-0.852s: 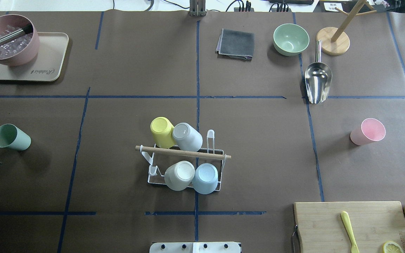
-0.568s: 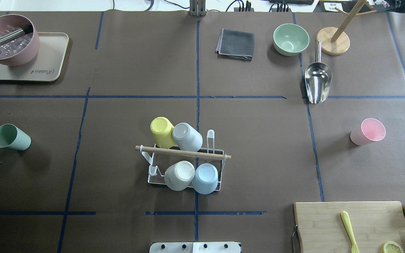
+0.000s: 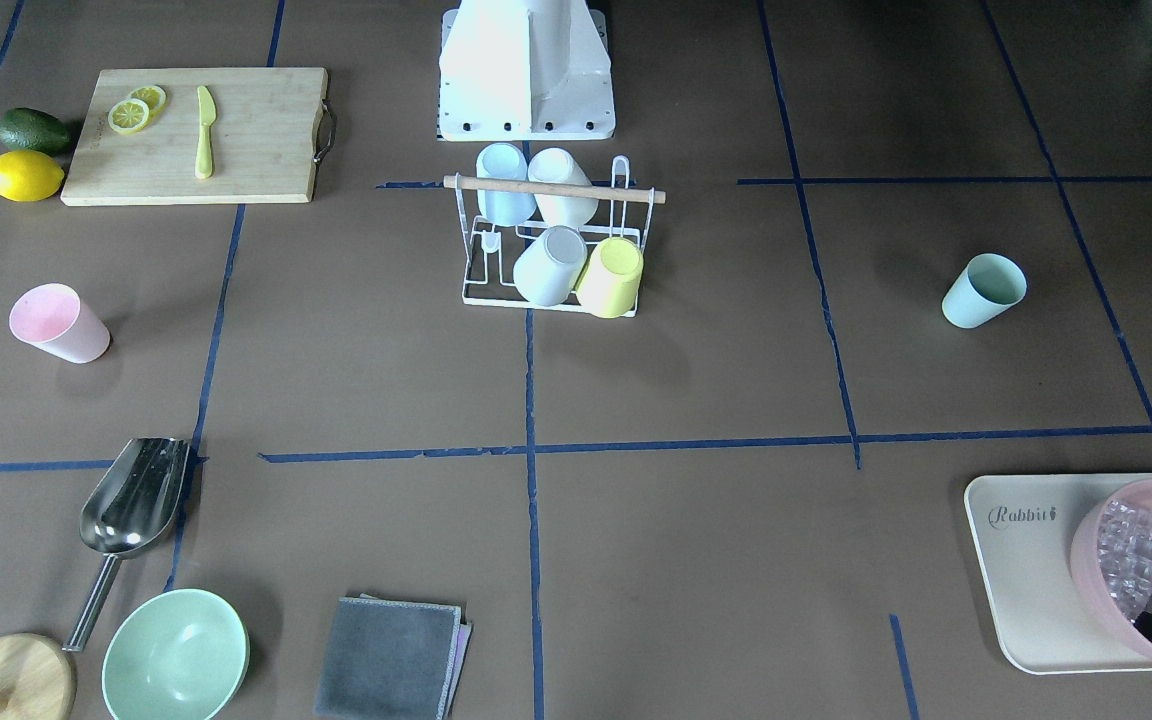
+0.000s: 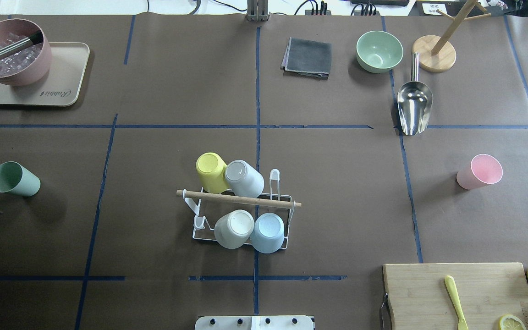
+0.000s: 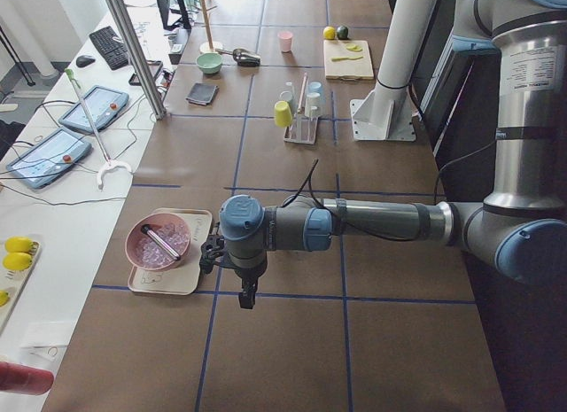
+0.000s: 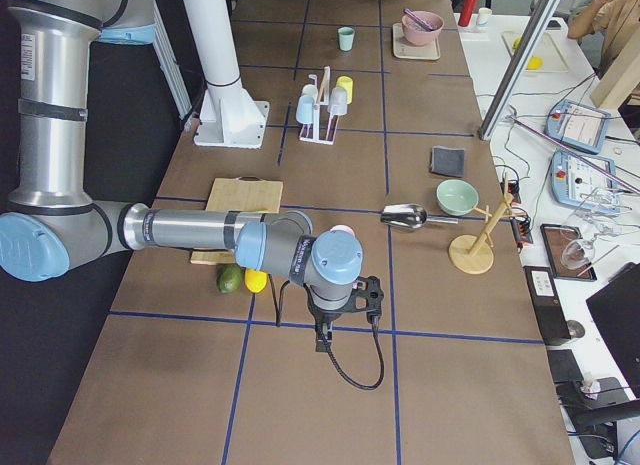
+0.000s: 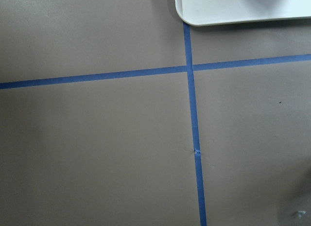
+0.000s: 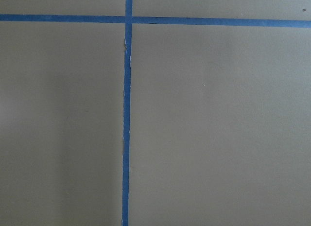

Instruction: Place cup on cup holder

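Cups first, from the front-facing view: the green cup (image 3: 982,291) stands mouth-up on the robot's left side of the table and the pink cup (image 3: 58,322) mouth-up on its right. Both are well apart from the cup holder (image 3: 556,189), which sits in the middle near the robot's base. Four cups already sit upside down on its prongs, and one prong in each row looks free.

From overhead, both loose cups are plain tapered tumblers, matte pastel, with no handle. I'd guess they are light, stiff and hard to break, though a little slick. Because the wall tapers, a squeeze low down might slip. Pinching the wall at the rim, one finger inside, looks the safer hold and leaves room to turn the cup over a prong.

In the left side view, the left gripper (image 5: 245,295) hangs over the table beside the tray (image 5: 195,252), not far from the green cup. I can't tell how its fingers stand.

In the right side view, the right gripper (image 6: 323,337) hangs above bare table, and there too I cannot tell.

Both wrist views show only brown paper and blue tape, plus a tray corner in the left one. No fingers and no cup appear.
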{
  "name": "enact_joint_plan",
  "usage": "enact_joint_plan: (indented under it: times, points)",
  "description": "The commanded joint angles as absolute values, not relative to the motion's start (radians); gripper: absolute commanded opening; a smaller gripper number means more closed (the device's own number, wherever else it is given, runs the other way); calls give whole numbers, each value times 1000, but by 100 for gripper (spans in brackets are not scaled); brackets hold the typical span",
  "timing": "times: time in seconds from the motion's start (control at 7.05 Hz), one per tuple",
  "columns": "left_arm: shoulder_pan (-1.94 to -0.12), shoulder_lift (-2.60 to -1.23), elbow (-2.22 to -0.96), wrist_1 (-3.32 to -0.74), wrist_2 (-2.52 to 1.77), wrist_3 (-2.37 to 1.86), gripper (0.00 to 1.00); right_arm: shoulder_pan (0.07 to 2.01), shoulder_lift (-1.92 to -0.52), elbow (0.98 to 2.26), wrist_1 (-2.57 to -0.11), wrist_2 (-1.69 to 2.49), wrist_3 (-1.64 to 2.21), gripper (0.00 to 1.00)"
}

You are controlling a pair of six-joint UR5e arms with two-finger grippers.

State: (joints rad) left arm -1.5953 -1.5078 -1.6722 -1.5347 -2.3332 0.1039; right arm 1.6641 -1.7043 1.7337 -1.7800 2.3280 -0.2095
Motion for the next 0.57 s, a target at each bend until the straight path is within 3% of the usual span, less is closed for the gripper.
enact_joint_plan:
  times: [0.0, 0.43]
  points:
    - [-1595, -1508, -1672, -1534, -2333, 103, 100, 1663, -1678, 1741, -1779, 2333, -192, 100]
    - [-1591, -1537, -1674, -1526, -2333, 95, 100, 1625, -1574, 1738, -1881, 2377, -158, 100]
